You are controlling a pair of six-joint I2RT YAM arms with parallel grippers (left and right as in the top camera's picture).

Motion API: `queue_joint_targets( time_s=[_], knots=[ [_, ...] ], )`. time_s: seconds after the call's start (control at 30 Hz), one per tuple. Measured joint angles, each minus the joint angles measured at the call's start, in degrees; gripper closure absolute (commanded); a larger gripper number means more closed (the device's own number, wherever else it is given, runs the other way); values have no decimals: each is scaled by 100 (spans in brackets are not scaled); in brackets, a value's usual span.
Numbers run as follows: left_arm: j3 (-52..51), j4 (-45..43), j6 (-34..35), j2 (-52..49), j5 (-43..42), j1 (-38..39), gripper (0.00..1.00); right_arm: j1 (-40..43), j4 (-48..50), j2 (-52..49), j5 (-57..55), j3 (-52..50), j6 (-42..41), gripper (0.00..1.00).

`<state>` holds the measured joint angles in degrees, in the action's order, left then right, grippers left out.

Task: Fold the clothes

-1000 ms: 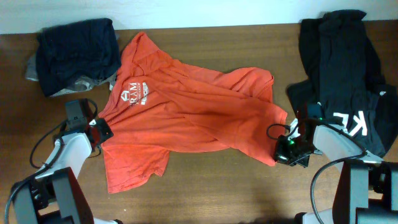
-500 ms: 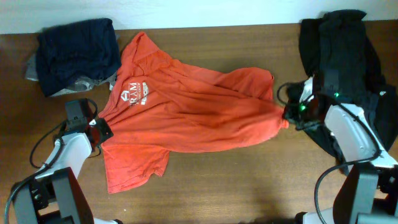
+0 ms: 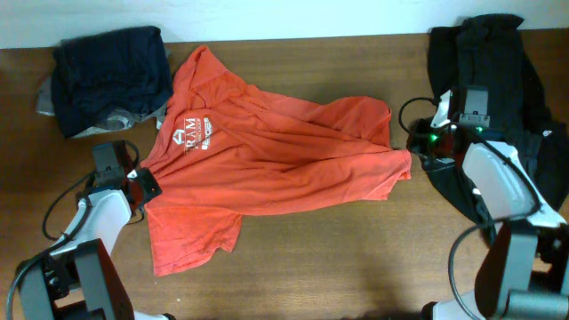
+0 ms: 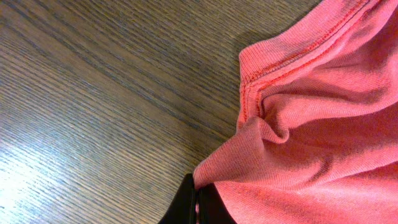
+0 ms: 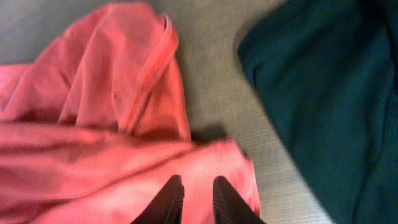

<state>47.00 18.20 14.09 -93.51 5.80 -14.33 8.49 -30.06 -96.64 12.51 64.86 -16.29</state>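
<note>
Left wrist: left gripper (image 4: 198, 198) clenched on T-shirt (image 4: 311, 124) hem; right wrist: right gripper (image 5: 198, 185) slightly parted above T-shirt corner.

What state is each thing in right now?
Shirt: unfolded, rumpled, spread out.
Left arm: jaws shut on shirt's edge.
Right arm: jaws slightly open over shirt's corner, holding nothing.
Black garment: heaped, far right.
Navy pile: bunched, top left.

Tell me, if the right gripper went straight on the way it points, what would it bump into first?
The red-orange T-shirt: its rumpled edge lies right ahead of the right gripper, just past its slightly parted jaws. It might skim over the cloth rather than hit it; height is hard to judge.
</note>
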Motion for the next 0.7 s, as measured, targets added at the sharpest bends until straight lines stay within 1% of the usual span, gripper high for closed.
queue_joint_targets(
  time_s=[0.1,0.17,0.2,0.33,0.47,0.57,0.7],
  knots=[
    [0,-4,0,0,0,0,99,0,243,-203,7,0,-7,82],
    [0,-4,-2,0,0,0,99,0,179,-297,66,0,0,81],
    [2,-4,0,0,2,0,99,0,59,-310,114,-2,-2,78],
    [2,-4,0,0,0,0,99,0,-623,-310,345,2,-7,70],
    [4,-7,-2,0,0,0,99,2,-1447,-310,562,0,146,66],
    [4,-31,0,0,0,0,99,0,-1777,-310,702,2,330,63],
    [4,-39,0,0,0,0,99,0,-2033,-310,815,2,568,56]
  ],
)
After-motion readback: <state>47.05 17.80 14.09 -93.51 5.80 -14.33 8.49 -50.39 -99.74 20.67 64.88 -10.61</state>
